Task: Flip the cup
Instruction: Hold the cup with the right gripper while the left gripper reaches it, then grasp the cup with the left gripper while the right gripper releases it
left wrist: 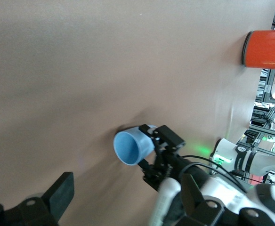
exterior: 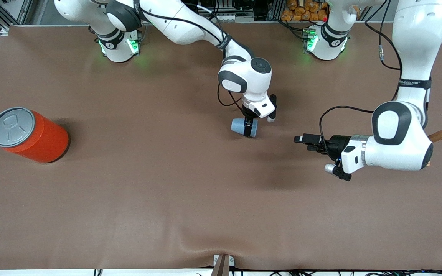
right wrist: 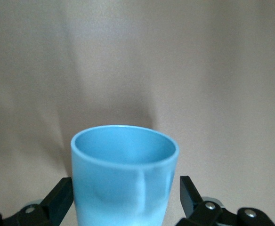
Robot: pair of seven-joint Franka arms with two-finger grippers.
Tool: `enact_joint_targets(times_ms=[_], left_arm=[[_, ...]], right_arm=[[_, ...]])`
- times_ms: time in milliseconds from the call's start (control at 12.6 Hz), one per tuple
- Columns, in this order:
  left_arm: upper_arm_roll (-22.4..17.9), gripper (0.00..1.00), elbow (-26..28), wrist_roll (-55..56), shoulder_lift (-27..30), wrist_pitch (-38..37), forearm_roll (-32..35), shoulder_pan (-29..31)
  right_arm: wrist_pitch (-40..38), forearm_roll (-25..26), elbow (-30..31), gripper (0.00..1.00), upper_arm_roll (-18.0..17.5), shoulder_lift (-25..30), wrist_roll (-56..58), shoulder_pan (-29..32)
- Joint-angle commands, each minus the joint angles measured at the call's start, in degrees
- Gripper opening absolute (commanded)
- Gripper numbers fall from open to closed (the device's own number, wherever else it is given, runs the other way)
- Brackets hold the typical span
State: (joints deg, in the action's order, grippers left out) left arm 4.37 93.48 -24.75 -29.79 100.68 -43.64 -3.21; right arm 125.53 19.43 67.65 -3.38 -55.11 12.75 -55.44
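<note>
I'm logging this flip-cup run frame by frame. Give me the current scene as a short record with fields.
cup: light-blue cup lying on its side mid-table
right tool: right tool at the cup, fingers either side, small gaps showing, open
left tool: left tool open, holding nothing, moving on the left arm's side
other: orange can toward the right arm's end

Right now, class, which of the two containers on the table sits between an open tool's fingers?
The small light-blue cup, between the right tool's fingers; the big orange can stands alone.
</note>
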Motion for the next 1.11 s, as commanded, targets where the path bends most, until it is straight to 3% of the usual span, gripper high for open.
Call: enact_joint_targets(times_ms=[0,158,395,554,712,1028], left_arm=[[0.5,0.99,3.3,-9.8,-1.4,2.1,-5.5,2.2],[0.4,0.86,5.7,-16.5,-2.6,2.1,-10.7,2.2],[0.5,0.72,8.7,-20.2,-2.8,2.5,-11.8,1.3],[0.6,0.71,12.1,-23.1,-2.9,4.3,-14.4,0.8],[1.0,0.71,15.7,-27.7,-2.9,5.0,-21.4,-0.2],[1.5,0.69,19.7,-29.7,-3.7,7.0,-28.4,-3.2]], right_arm=[[-0.8,1.0,-1.0,1.0,0.0,1.1,-1.2,-0.3],[-2.0,1.0,-0.2,1.0,-0.1,2.5,-1.2,-0.2],[-4.9,0.6,1.6,1.0,-0.7,5.8,-1.7,-0.3],[-8.2,-1.0,1.5,1.0,-0.8,8.7,-1.8,0.0],[-9.2,-4.7,1.4,1.0,-0.7,12.2,-1.7,1.6],[-14.9,-8.5,1.1,1.0,-0.1,20.5,-1.8,9.9]])
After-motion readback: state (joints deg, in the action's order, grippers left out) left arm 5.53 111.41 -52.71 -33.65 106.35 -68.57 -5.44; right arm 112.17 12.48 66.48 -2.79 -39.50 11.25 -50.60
